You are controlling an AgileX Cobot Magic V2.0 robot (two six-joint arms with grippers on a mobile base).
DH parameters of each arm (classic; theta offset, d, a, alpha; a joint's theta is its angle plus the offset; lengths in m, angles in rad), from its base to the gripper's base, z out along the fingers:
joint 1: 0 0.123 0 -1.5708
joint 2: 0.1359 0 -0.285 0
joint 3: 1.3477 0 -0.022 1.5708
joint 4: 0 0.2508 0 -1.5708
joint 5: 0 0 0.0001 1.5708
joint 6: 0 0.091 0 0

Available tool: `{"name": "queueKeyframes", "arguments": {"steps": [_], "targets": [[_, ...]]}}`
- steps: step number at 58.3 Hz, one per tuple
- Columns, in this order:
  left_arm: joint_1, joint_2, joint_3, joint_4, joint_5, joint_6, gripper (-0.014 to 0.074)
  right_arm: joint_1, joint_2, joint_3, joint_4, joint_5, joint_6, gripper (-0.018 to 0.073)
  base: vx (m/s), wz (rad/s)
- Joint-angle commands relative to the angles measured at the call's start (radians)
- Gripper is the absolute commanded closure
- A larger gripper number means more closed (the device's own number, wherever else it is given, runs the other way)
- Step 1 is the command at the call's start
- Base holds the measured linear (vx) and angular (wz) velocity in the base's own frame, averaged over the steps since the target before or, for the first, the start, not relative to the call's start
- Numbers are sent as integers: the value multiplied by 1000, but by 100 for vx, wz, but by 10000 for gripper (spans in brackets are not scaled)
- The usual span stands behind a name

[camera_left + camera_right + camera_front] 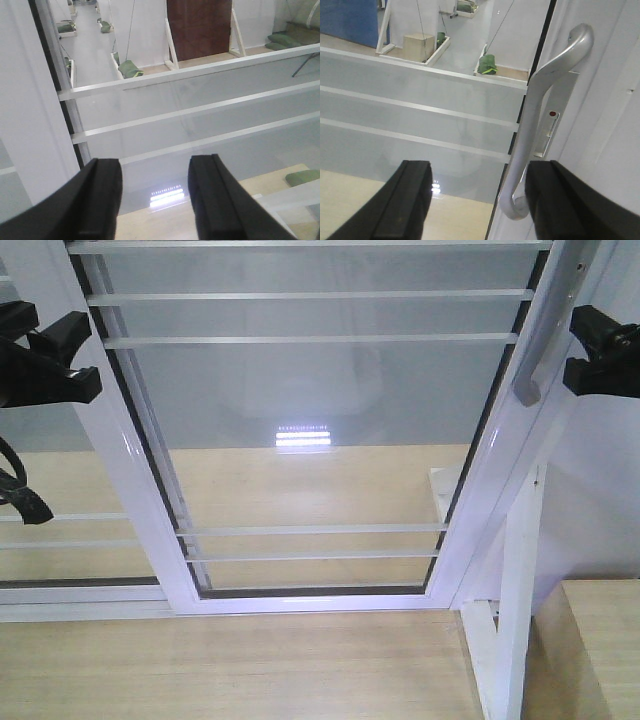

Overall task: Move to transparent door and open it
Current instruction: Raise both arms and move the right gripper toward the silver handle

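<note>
The transparent door stands just ahead of both your hands. Your right hand has its fingers spread wide with nothing clamped between them; the lower curl of the grey pull handle sits inside that gap, just beside the right-side finger, and you cannot tell from the wrist view whether they touch. The handle rises up the door's right white frame; beside it is a narrow lock plate with a small red dot. In the front view this hand hangs just right of the handle. Your left hand is also spread apart and holds nothing; it faces the glass near the door's left edge, where thin white bars cross the pane. The front view shows this hand at the left frame, level with the upper bars. A patch of striped glare lies on the glass; pale wooden floor shows below. A slanted white post leans at the lower right; a second glazed panel sits to the left.
</note>
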Motion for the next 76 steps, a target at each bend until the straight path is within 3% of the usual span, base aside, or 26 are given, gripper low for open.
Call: {"name": "queueKeyframes", "arguments": {"steps": [1, 13, 34, 76], "targets": [[2, -16, -34, -6, -89, -1, 146, -2, 36, -37, 8, -184, 3, 72, 0, 0], [2, -16, -34, -6, -82, -1, 146, -22, 202, -37, 103, -351, 3, 72, 0, 0], [2, -16, -34, -6, -81, -1, 146, -22, 466, -45, 91, -673, 6, 72, 0, 0], [2, -16, -34, -6, -81, -1, 146, -22, 724, -314, 96, -683, -4, 72, 0, 0]]}}
